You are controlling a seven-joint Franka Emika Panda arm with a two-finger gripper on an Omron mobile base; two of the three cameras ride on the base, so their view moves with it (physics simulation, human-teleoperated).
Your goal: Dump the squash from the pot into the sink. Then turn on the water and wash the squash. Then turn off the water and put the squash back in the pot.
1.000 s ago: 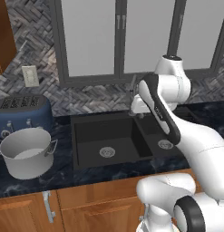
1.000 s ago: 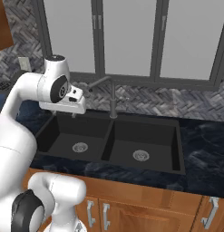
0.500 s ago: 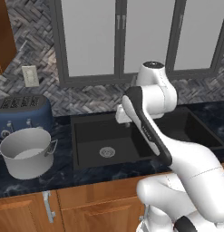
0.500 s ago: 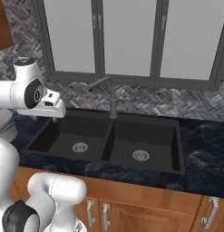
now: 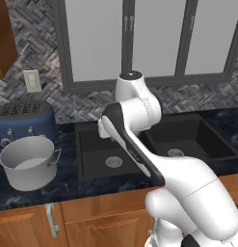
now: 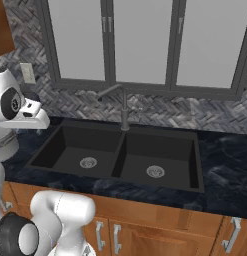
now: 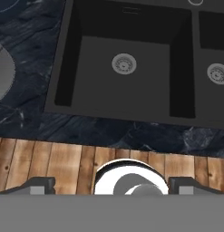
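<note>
The two-finger gripper (image 7: 111, 185) is hanging with fingers spread wide, gripping nothing, above the black double-basin sink (image 7: 68, 68); the large light-grey metal stockpot (image 5: 29, 161) is standing well apart on the counter.

Sink (image 6: 70, 150) basins lie open — faucet (image 6: 124, 107) stands behind, toaster (image 5: 24, 123) crowds pot (image 5: 28, 161).

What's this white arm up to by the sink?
A robot arm is working at a kitchen counter. Its tool hangs open and empty near the left end of the black sink. The pot stands upright on the counter left of the sink, in front of a blue toaster. The sink's basins look dry; no water runs from the faucet.
</note>
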